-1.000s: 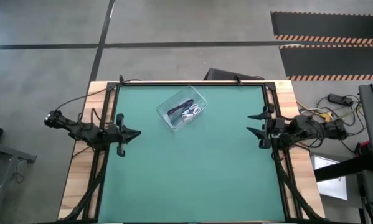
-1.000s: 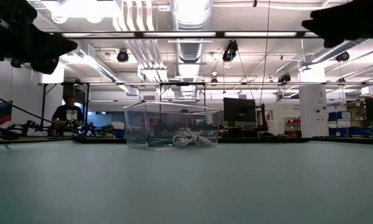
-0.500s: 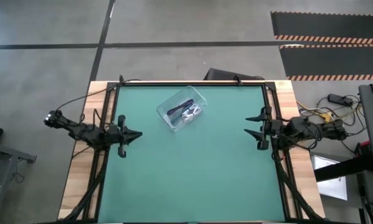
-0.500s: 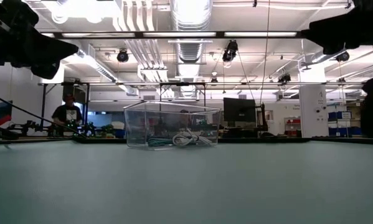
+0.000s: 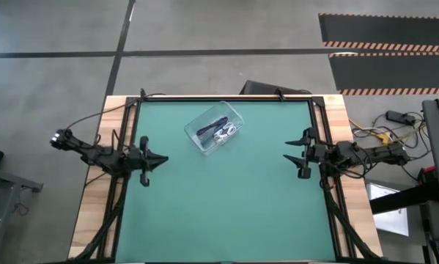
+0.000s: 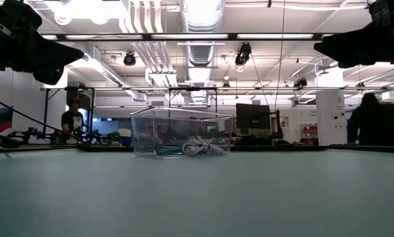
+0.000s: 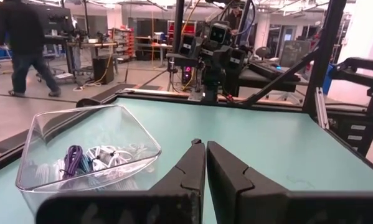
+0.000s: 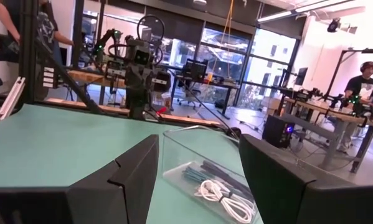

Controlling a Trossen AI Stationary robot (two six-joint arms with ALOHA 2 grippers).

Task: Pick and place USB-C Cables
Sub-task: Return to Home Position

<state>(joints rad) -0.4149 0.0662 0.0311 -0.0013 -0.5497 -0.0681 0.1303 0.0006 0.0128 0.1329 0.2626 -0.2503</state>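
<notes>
**Cables in the box, both grippers off to its sides**

The green table (image 5: 226, 213) has a wooden border (image 5: 358, 220) down each side, with black frame rails running just inside it. The clear box (image 5: 215, 126) stands on the green surface close to the far edge, turned at an angle to that edge. A wide stretch of green lies in front of the box, and more spreads out on both of its sides as far as the arms.

The left gripper (image 5: 161, 158) hangs to the left of the box and somewhat nearer the front, well apart from it and above the table's left margin. Its two fingers are pressed together with nothing between them. The right gripper (image 5: 286, 151) hangs to the right of the box, also well apart from it, just inside the table's right margin. Its fingers are spread wide and hold nothing. In the low view both grippers show high above the surface, one on each side of the box.

There is one box, and all the USB-C cables (image 5: 218, 130) lie on its floor. One purple cable (image 7: 74, 160) and one teal cable (image 8: 194, 172) can be told apart. The white cables (image 8: 222, 194) lie beside them in tangled loops, so how many there are cannot be told.
</notes>
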